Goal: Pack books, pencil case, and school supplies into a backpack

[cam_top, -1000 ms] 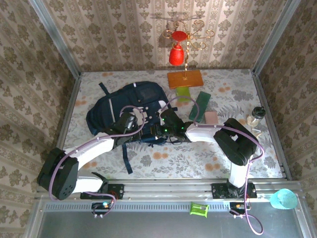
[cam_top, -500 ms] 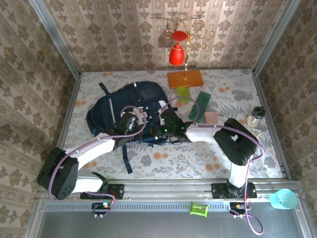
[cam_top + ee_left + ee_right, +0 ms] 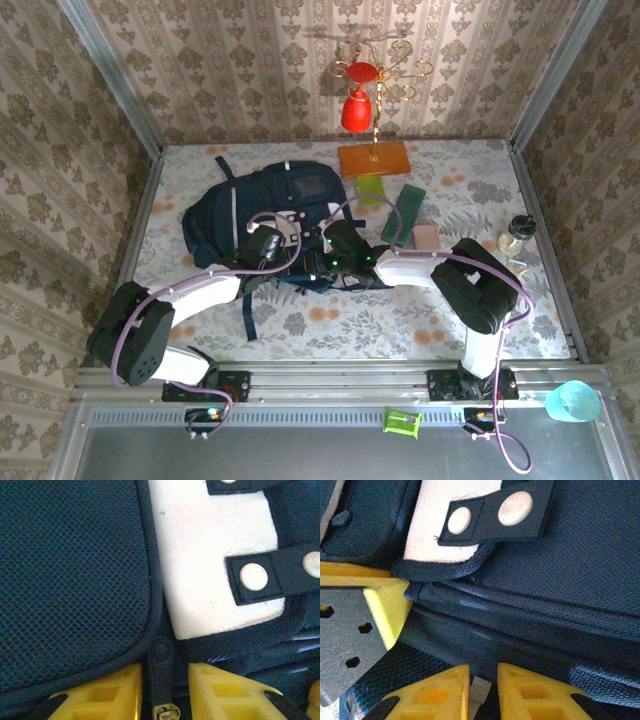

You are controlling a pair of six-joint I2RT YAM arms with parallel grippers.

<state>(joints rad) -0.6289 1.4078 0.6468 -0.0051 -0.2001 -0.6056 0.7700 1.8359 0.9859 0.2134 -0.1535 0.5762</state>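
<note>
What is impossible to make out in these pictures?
Top view: the inside of the backpack, covered by its own fabric; what is packed cannot be told.
Left wrist view: whether the left gripper pinches the zip pull; the bottom edge cuts the contact off.
Right wrist view: what the pale strip is between the fingers of the right gripper; the bottom edge cuts it off.

Robot test booth, damask wallpaper panels [image 3: 230,70], aluminium corner posts [image 3: 112,78], floral tabletop [image 3: 345,325], mounting rail [image 3: 340,383]
</note>
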